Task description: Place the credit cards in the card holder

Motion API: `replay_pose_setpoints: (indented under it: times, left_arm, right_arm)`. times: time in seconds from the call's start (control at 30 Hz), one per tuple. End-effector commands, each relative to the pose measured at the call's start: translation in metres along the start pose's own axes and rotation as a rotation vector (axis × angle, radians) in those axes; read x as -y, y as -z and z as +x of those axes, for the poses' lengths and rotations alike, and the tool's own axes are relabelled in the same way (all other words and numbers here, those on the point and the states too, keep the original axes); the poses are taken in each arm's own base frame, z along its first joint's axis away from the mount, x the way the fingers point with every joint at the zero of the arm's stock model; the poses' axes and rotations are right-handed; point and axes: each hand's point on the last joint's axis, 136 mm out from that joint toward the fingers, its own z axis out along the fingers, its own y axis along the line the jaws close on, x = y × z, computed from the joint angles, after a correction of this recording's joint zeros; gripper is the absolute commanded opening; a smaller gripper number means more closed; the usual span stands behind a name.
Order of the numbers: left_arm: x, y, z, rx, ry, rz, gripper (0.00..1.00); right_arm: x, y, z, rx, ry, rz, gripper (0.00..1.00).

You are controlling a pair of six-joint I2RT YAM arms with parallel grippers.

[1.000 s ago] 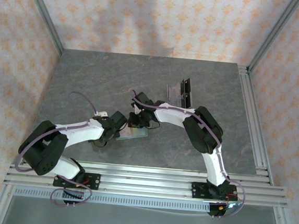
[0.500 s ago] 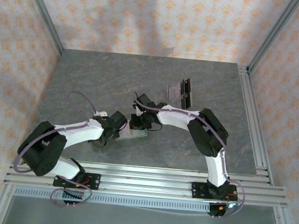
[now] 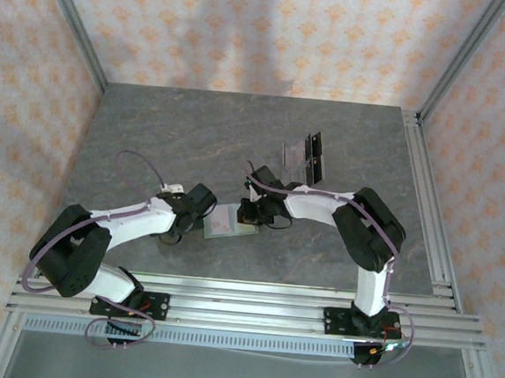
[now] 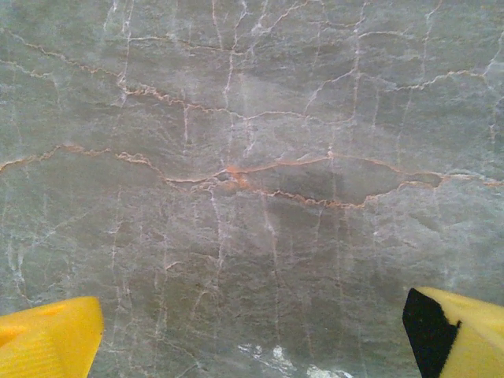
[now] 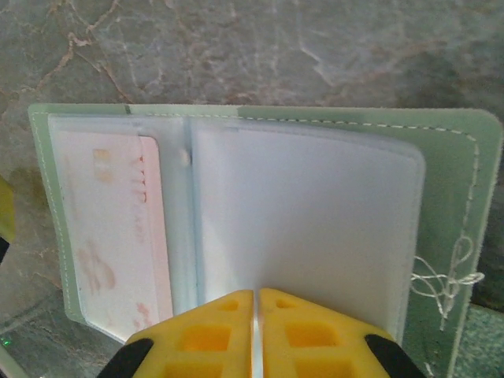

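**Top view.** The holder (image 3: 225, 226) lies open and flat on the table (image 3: 151, 136), near the front edge and between the two grippers. The left gripper (image 3: 200, 218) sits just beside its left edge. The right gripper (image 3: 248, 215) is at its right edge. The cards (image 3: 306, 158) are well apart from it, farther back on the right: black ones and a paler one, propped up together.

**Left wrist view.** The left gripper (image 4: 252, 337) is spread wide, one of its yellow fingers (image 4: 47, 339) in each lower corner. Bare veined table (image 4: 252, 157) lies between them, and nothing is held.

**Right wrist view.** The right gripper (image 5: 257, 331) is closed tight, its fingers (image 5: 213, 340) pinching the near edge of a clear sleeve (image 5: 307, 213) of the holder (image 5: 465, 181). The holder is spread open, its green border showing along the top and both sides. A pink card (image 5: 110, 236) sits in the left sleeve pocket.
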Motion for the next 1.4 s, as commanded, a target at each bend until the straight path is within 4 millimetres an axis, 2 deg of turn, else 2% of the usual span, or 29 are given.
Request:
replay_pose_setpoints:
  times: [0.0,0.2,0.33,0.67,0.97,1.37]
  left_arm:
    - [-0.002,0.005,-0.009,0.019,-0.016,-0.007,1.00]
    - [0.002,0.006,-0.007,0.011,-0.029,0.024,1.00]
    - [0.002,0.004,-0.003,0.002,-0.032,0.027,1.00]
    - [0.006,-0.005,0.002,-0.020,-0.047,0.020,1.00]
    - [0.008,-0.009,0.005,-0.029,-0.052,0.018,1.00]
    - [0.011,-0.012,0.007,-0.035,-0.058,0.020,1.00]
  right_arm:
    - [0.006,0.009,0.003,0.018,-0.023,0.028,0.11]
    - [-0.022,0.026,-0.007,0.056,0.031,-0.006,0.12]
    - [-0.033,0.026,-0.010,0.053,0.057,-0.015,0.12]
    - [-0.032,0.004,-0.006,0.014,0.063,-0.002,0.12]
    - [-0.028,-0.007,0.000,-0.014,0.054,0.001,0.12]
    - [-0.034,-0.018,0.004,-0.038,0.059,-0.010,0.12]
